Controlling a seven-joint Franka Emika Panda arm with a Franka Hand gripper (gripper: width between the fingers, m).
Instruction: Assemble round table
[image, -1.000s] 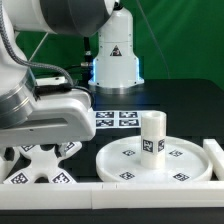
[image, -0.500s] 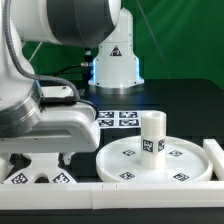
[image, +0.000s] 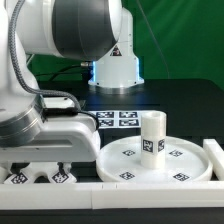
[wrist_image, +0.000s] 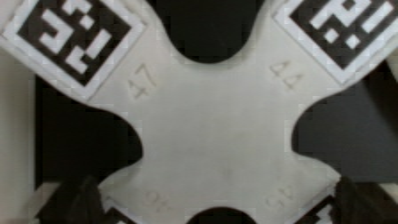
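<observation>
The round table's large white disc (image: 120, 160) lies at the exterior view's right. The short tagged cylindrical leg (image: 152, 135) stands upright on its middle. A white cross-shaped part with black-and-white tags (wrist_image: 214, 110) lies on the table at the exterior view's left (image: 38, 174), mostly hidden under my hand. My gripper (wrist_image: 217, 205) is low over this part. It is open, with dark fingers (wrist_image: 80, 203) on either side of two lobes. In the exterior view the gripper (image: 42, 162) sits just above the part.
The marker board (image: 118, 119) lies flat behind the disc. A white border rail (image: 150, 185) runs along the front, and another (image: 214, 150) stands at the right of the disc. The arm's base (image: 115, 60) is at the back.
My hand has come down onto the cross-shaped part, which is now largely covered in the exterior view. The disc and leg have not moved.
</observation>
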